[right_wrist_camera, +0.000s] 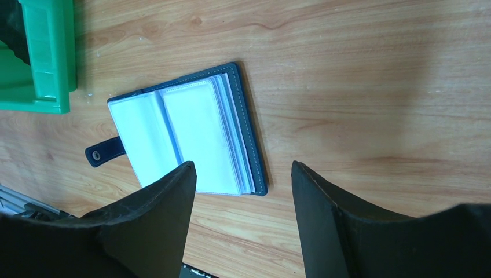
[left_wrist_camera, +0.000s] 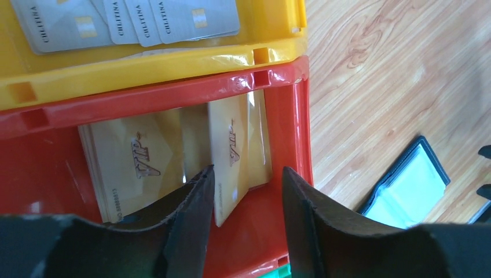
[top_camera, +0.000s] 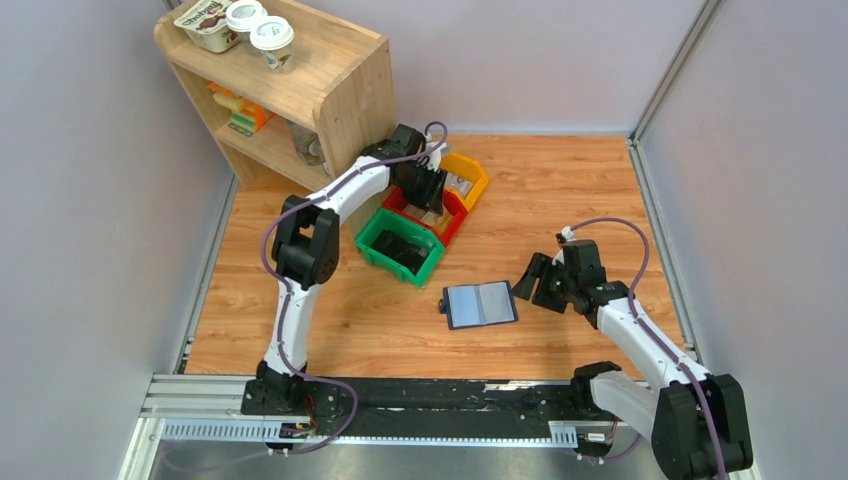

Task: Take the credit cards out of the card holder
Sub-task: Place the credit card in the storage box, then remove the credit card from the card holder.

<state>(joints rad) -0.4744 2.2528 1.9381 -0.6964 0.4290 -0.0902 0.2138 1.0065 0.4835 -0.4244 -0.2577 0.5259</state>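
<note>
Hovering my left fingers [left_wrist_camera: 191,231] parted and empty over the red bin [left_wrist_camera: 289,145], I fear they clip the tilted credit card [left_wrist_camera: 231,156] when lifting. The card holder [top_camera: 481,305] lies open at frame centre, beside my open, empty right fingers [right_wrist_camera: 156,226].

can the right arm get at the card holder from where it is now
Probably yes. The right claw hangs open just beside the card holder, which lies opened flat on the table. Nothing stands between them, and the green bin sits off on the holder's far side.
</note>
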